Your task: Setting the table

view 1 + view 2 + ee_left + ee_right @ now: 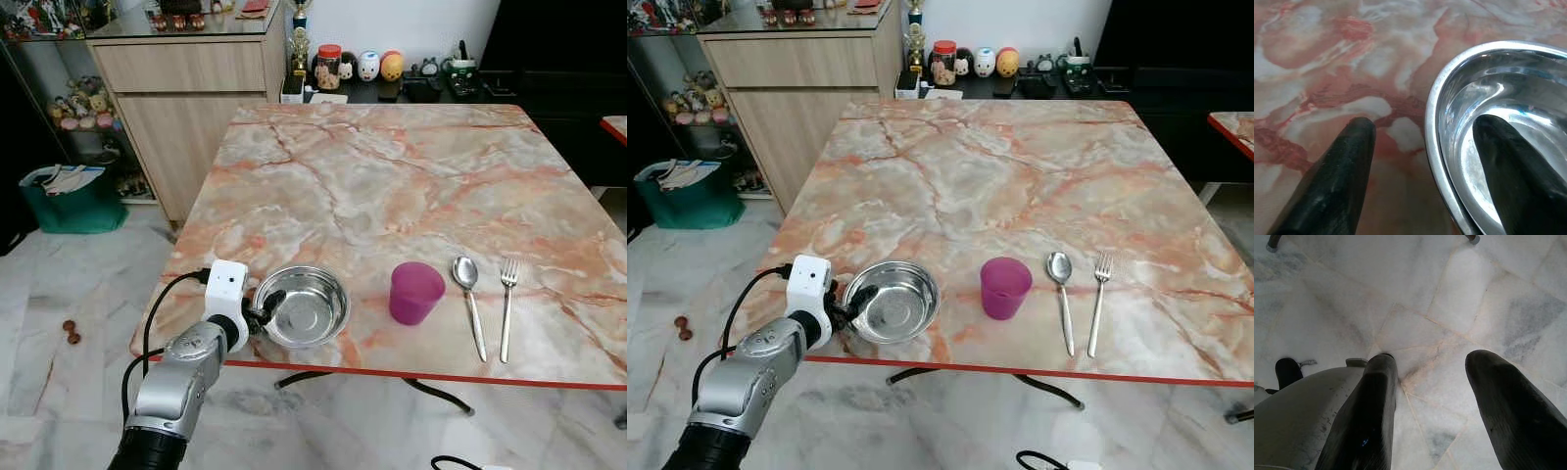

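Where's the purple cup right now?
In the left eye view the cup stands near the table's front edge, between the bowl on its left and the spoon.

L gripper (263, 311) extended fwd, fingers apart; R gripper (1425, 401) hangs, fingers apart.

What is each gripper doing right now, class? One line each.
Left gripper: open, its fingers either side of the steel bowl rim, not clamped.
Right gripper: open, empty, hanging over the floor.
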You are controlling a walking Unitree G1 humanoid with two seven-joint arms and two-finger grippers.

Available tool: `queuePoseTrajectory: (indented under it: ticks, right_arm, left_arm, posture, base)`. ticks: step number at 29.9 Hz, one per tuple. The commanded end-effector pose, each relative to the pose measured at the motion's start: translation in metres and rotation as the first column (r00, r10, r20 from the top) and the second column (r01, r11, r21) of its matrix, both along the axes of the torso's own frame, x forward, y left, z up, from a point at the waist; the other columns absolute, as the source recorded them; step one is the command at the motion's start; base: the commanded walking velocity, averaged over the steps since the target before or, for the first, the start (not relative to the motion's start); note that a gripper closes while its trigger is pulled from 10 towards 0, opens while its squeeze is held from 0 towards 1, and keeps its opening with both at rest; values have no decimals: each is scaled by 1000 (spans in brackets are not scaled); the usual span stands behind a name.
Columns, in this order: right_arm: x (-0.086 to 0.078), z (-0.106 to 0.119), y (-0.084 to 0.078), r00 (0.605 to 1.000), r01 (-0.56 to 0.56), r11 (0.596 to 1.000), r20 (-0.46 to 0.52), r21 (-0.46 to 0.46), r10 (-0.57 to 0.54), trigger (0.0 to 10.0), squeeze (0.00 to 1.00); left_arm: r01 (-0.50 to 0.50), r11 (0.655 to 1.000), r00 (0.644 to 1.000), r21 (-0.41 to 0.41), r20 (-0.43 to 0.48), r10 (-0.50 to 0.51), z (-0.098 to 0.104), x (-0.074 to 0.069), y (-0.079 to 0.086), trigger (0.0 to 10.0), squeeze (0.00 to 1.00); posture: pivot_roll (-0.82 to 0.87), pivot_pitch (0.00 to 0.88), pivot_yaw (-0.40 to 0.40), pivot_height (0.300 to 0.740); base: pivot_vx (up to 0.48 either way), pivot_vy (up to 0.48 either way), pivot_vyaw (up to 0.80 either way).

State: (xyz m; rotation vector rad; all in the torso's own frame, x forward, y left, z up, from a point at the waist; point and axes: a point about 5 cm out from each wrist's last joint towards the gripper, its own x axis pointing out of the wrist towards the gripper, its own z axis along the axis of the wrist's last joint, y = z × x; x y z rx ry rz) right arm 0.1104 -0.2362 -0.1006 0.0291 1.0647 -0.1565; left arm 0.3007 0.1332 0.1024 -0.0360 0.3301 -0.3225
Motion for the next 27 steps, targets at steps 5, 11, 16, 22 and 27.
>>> queuePoseTrajectory:
  ticks: [5,11,16,22,27]
  right_arm:
    - [0,-1,1,1000,1,1000,-6,5,-1,10000,0]
    - [-1,-1,1,1000,-3,1000,-7,6,3,10000,0]
    - [-1,-1,1,1000,-4,1000,-7,6,4,10000,0]
    - [-1,-1,1,1000,-5,1000,-7,5,5,10000,0]
    - [-1,-1,1,1000,-6,1000,-7,6,6,10000,0]
  left_arm:
    - [20,999,999,42,-45,-18,-6,0,0,10000,0]
    - [33,999,998,38,-47,-31,-6,-1,0,5020,0]
    - [34,999,999,36,-44,-32,-5,-1,0,0,0]
    - [33,999,999,31,-35,-32,-3,0,0,0,0]
    - [34,999,999,28,-30,-33,-1,0,0,0,0]
  posture:
    - [-20,0,9,732]
    - [-18,0,9,732]
    - [-19,0,9,732]
    - [-18,0,9,732]
    - [-18,0,9,732]
  base:
    - [0,0,0]
    - [0,0,0]
    - [0,0,0]
    - [0,0,0]
    - [0,0,0]
